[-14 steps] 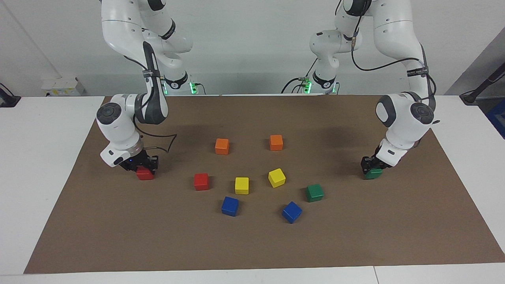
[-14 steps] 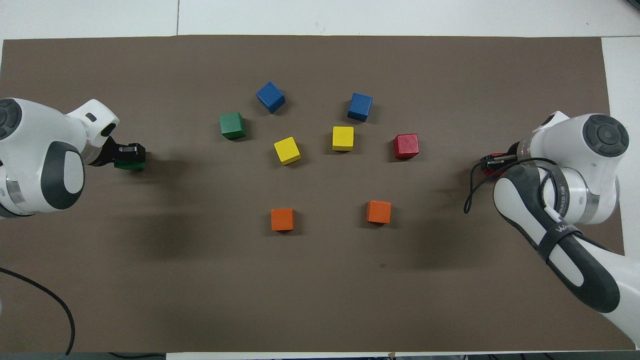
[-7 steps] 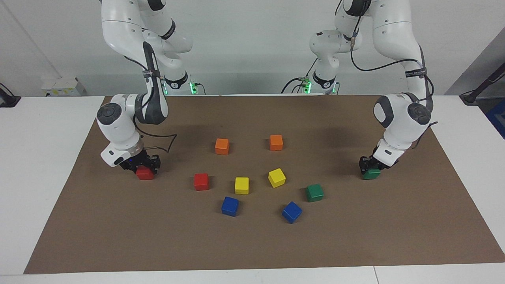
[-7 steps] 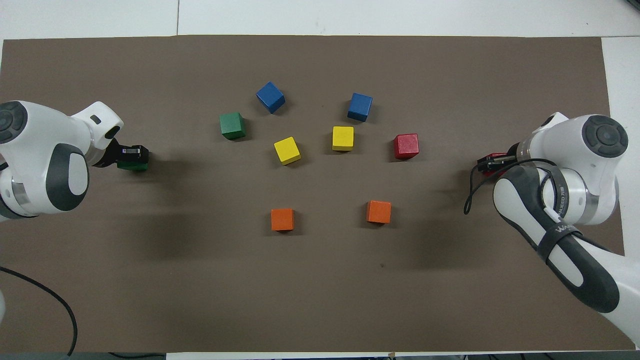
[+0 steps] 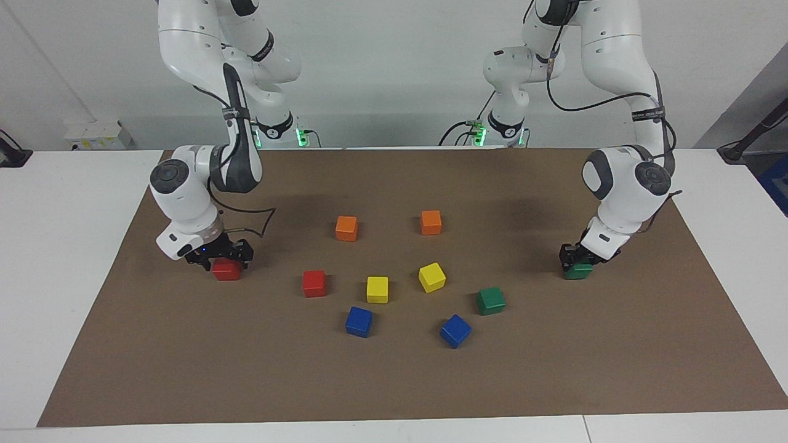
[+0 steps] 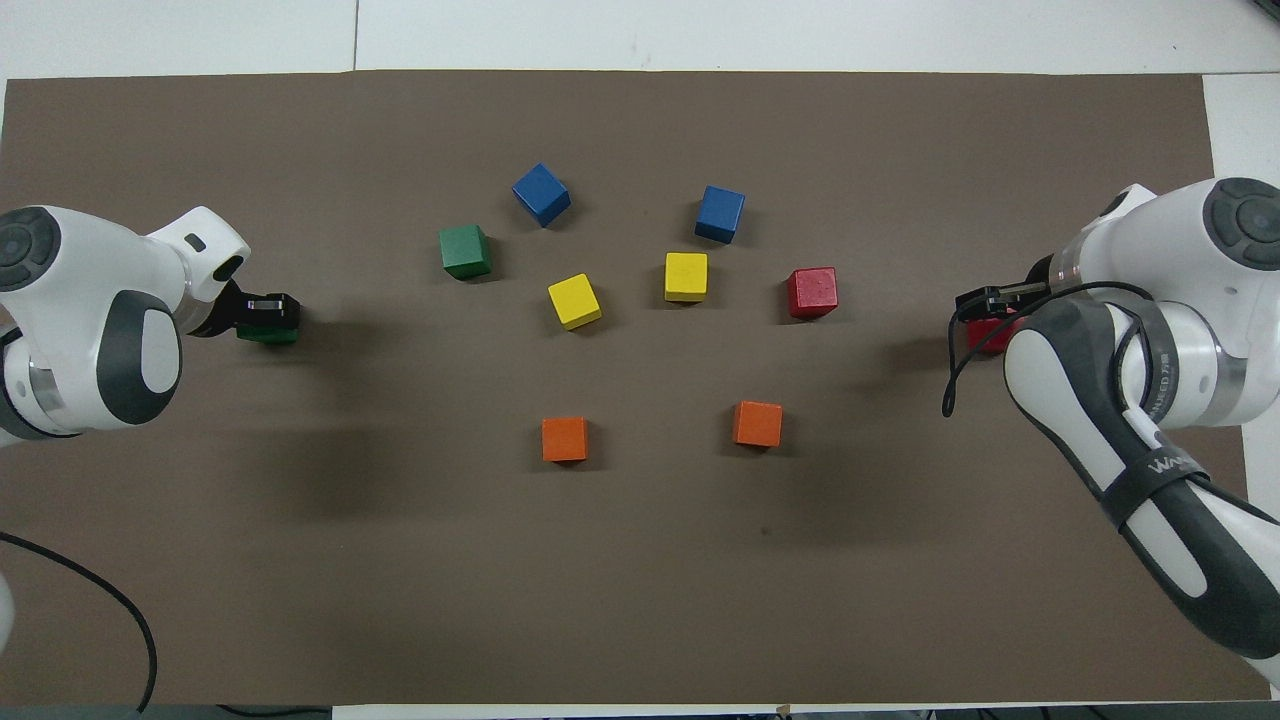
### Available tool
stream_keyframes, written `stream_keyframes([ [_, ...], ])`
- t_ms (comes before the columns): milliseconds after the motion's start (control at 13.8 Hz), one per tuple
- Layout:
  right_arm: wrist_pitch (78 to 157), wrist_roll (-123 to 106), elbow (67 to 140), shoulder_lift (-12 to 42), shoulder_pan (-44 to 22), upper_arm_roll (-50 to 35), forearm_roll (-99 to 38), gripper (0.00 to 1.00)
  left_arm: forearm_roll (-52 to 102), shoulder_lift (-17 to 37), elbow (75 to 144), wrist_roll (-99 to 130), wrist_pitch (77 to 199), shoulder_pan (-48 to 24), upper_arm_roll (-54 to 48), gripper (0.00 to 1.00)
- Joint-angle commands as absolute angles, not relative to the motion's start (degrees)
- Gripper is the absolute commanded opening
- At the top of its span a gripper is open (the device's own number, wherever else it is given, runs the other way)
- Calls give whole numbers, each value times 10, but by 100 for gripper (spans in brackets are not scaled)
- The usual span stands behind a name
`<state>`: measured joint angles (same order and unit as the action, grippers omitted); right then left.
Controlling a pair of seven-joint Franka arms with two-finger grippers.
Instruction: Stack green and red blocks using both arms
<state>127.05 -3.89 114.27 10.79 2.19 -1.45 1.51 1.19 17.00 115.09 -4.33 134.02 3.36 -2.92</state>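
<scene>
White desk (image 5: 61, 246) was wide and flat. Big brown mat (image 5: 394, 381) lay on desk, covered most of it. White desk edges showed round mat (image 6: 700, 30). Plain white wall (image 5: 394, 74) stood at robots' end. Small white box (image 5: 98, 135) sat by wall, toward right arm's end of desk. Little green lights (image 5: 300, 134) glowed low by wall. Grey panel (image 5: 751, 98) leaned at left arm's end. Light was soft and even, made blurry shadows on mat.
</scene>
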Motion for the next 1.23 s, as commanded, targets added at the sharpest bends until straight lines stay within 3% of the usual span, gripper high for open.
stream_keyframes([
  [0,1218,-17,1100,93,25,-67,12,100,12,168,1164,-52,1362,33,-27,100],
  [145,1153,13,1037,101,19,-105,13,100,12,169,1157,-51,1362,33,-27,100],
  [362,1143,32,984,126,-12,-108,15,100,12,164,1123,-49,1347,33,-27,100],
  [652,1148,82,928,184,-55,-108,35,100,13,191,1005,72,1265,-18,-28,100],
  [797,1170,86,923,208,-61,-108,43,100,16,206,969,126,1260,-55,-27,100],
  [1014,1187,98,935,224,-59,-109,45,100,11,274,853,241,1192,-115,-26,100],
  [1159,1188,105,952,229,-51,-109,39,100,-7,308,827,292,1191,-155,-24,100],
])
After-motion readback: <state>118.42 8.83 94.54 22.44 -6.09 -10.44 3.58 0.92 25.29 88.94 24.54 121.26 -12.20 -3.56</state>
